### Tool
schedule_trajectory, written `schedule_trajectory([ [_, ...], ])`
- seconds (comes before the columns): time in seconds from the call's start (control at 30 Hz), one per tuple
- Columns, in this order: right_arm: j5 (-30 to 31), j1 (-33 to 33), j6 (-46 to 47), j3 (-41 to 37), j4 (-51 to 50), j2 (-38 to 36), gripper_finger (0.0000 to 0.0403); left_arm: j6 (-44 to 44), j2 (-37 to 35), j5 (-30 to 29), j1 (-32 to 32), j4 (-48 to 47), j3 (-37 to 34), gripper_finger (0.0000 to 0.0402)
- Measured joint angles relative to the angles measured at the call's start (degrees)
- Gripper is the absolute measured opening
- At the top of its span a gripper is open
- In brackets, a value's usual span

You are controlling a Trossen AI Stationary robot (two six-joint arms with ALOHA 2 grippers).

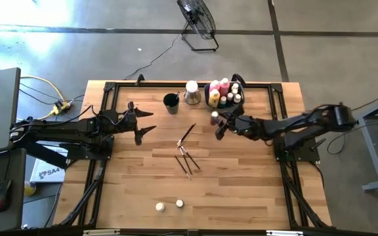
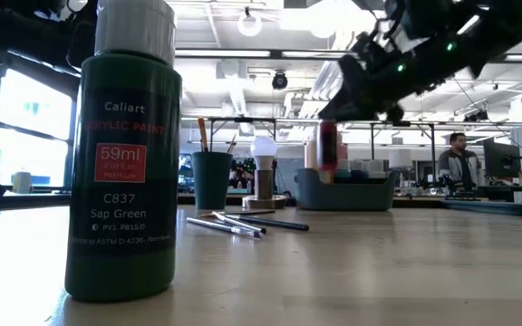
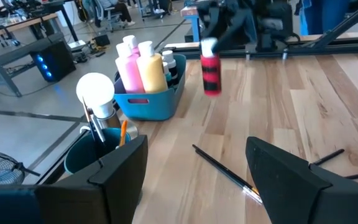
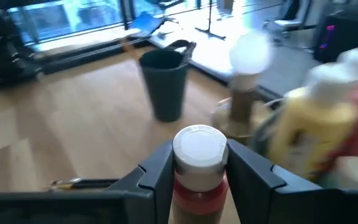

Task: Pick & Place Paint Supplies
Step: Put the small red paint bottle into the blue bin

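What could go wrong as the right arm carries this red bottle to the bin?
The right gripper pinches the red bottle only just below its white cap, so it may swing or slip. The bin already looks crowded with pink and yellow bottles, so lowering it in could knock them or the lamp beside it.

My overhead camera looks straight down on the whole pale wooden slatted table (image 1: 241,196). My low camera sits at tabletop height, hard against a dark green paint bottle (image 2: 125,154), facing the room. Each wrist camera looks forward past its own fingers. All four share the grey-blue rectangular bin (image 1: 210,88) (image 2: 343,192) (image 3: 151,102).
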Motion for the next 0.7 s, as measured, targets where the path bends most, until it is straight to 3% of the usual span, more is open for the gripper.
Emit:
schedule_trajectory([
  [0.33,9.5,0.0,0.0,0.0,-16.9,-15.4,0.0122,-0.1,0.0,0.0,0.0,0.0,0.0,0.0267],
  [0.47,13.5,-1.0,2.0,0.0,-22.7,-16.6,0.0119,-0.1,0.0,0.0,0.0,0.0,0.0,0.0267],
  [0.7,13.8,-5.2,3.5,-1.8,-23.6,-16.7,0.0122,-1.2,0.0,0.0,0.0,0.0,0.0,0.0267],
])
